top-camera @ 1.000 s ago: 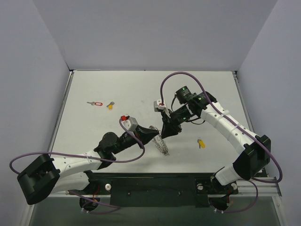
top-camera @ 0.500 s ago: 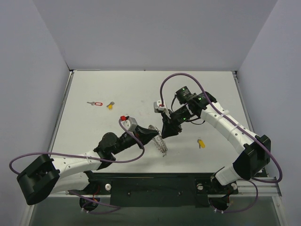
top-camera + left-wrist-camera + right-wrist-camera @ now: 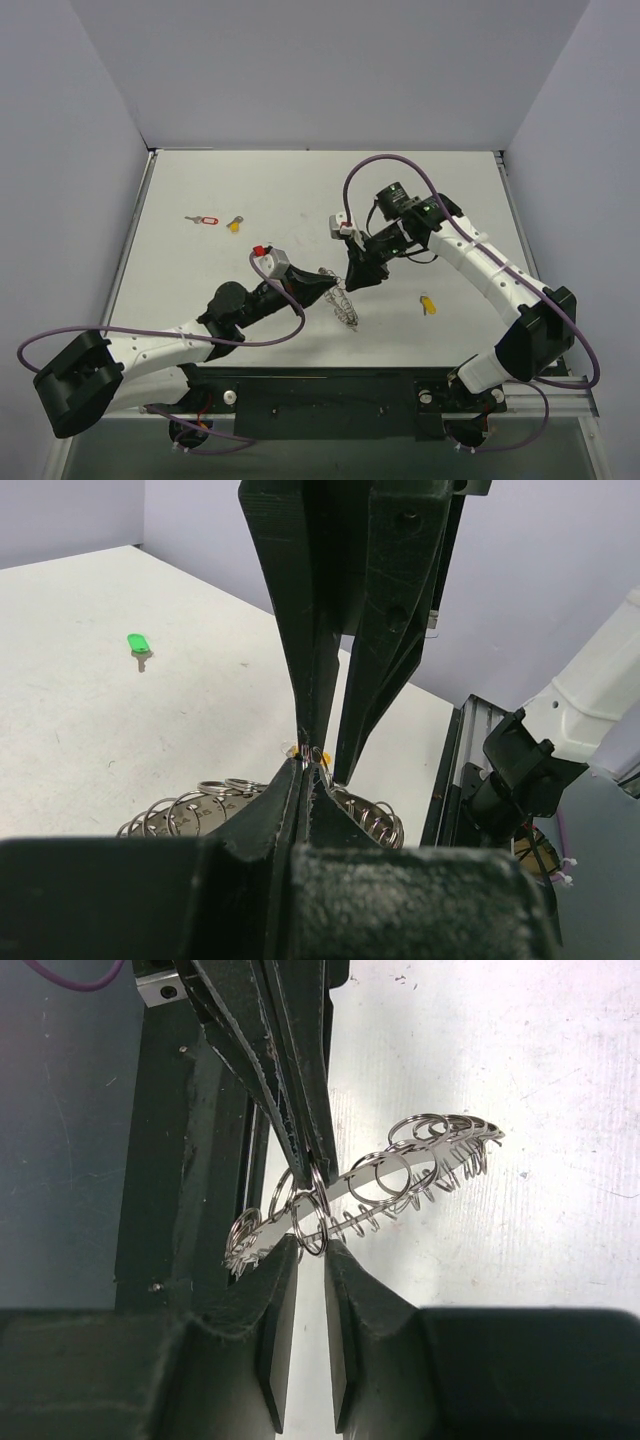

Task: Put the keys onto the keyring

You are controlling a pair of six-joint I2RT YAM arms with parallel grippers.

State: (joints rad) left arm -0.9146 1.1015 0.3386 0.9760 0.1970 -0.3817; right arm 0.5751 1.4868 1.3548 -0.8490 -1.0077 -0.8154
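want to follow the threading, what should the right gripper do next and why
Probably close the right gripper on the keyring loop sitting between its fingers, if it isn't gripped yet, which I cannot tell; the left gripper already pinches the keyring just above, steadying it.

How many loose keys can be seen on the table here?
4. Red-tagged silver key and yellow-headed key far left; another yellow-headed key at right-centre; green-headed key, seen in the left wrist view only. More may be hidden.

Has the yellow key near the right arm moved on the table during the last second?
No. In the top view the yellow key lies at the same spot, just as far from the table's right edge as before.
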